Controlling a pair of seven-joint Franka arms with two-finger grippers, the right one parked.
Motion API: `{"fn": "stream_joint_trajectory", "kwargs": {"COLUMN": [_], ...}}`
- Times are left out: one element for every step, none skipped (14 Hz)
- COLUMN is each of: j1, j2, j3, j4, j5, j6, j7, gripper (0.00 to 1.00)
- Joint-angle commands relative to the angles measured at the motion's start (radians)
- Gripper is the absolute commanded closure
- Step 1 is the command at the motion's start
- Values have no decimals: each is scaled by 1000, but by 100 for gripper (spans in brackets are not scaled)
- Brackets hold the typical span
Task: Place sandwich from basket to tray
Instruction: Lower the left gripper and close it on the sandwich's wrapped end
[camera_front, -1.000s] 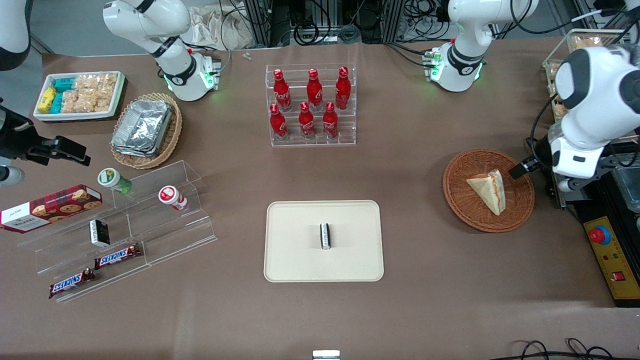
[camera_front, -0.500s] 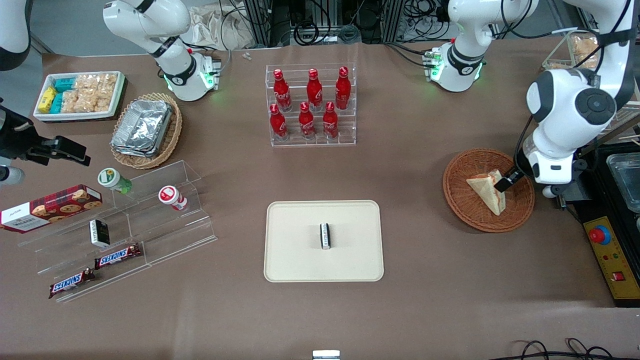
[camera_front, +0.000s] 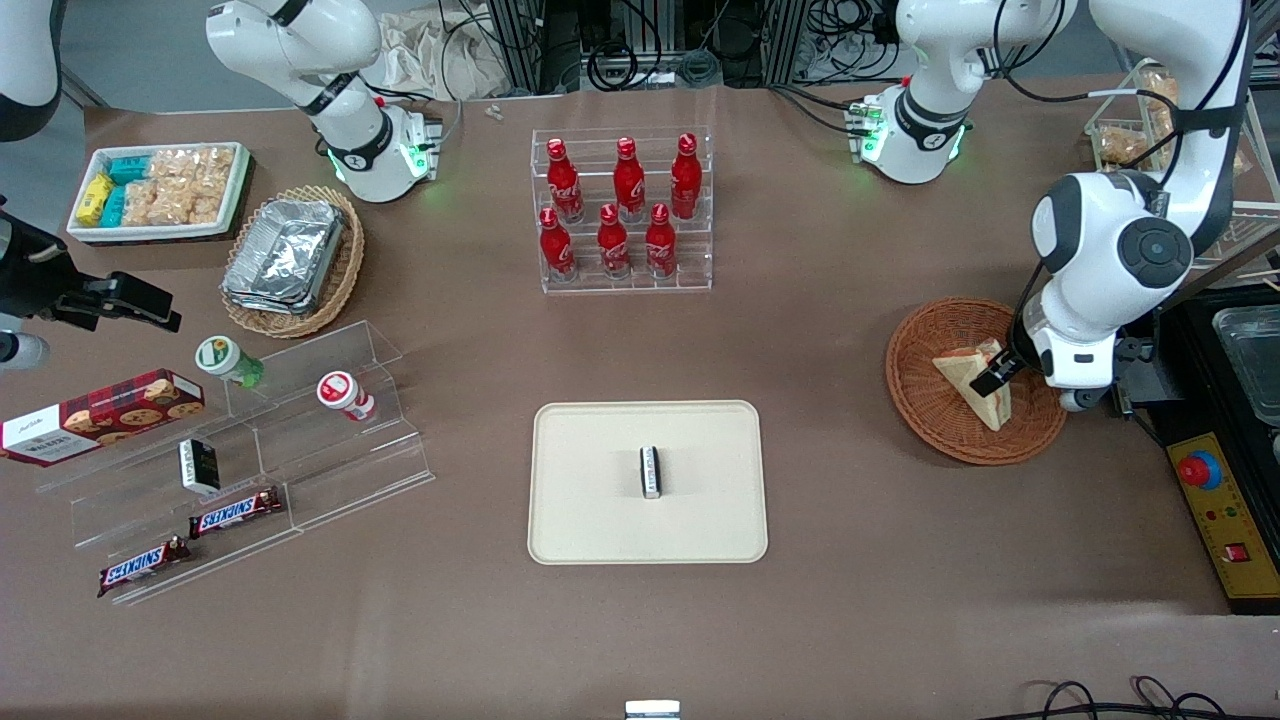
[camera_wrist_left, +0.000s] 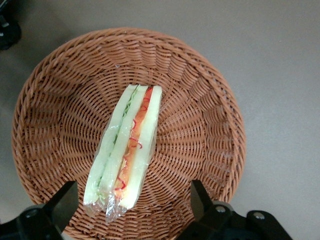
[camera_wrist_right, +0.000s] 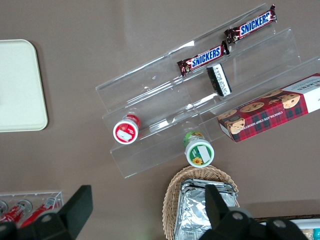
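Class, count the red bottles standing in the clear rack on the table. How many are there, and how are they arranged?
6. Three red bottles stand in the rack's row nearer the front camera, three in the raised row above it. None seems hidden. The gripper hovers over the sandwich, fingers open.

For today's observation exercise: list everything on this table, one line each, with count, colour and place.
sandwich: 1, white bread, red-green filling, in the basket
basket: 1, reddish-brown, working arm's end
tray: 1, cream, mid-table
small packet: 1, black-white, on the tray
cola bottles: 6, red, clear rack
foil containers: silver stack, tan basket
snack bin: 1, white, parked arm's end
Snickers bars: 2, brown, clear stand
cups: 2, red-lidded and green-lidded, stand
cookie box: 1, red, stand
pincer: 1, black, open, above the sandwich
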Motion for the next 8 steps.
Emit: {"fn": "stream_joint_trajectory", "kwargs": {"j1": [4, 8, 10, 10, 11, 11, 11, 16], "j2": [-10, -8, -2, 2, 7, 12, 13, 22], "j3": [0, 0, 1, 3, 4, 6, 6, 6], "j4": [-64, -82, -96, -102, -105, -112, -112, -112], "j5": [14, 14, 14, 14, 14, 14, 16, 16], "j6": [80, 104, 126, 133, 134, 134, 137, 144], "j7": [-34, -34, -34, -33, -34, -34, -34, -33], "gripper": [0, 0, 0, 0, 0, 0, 0, 0]}}
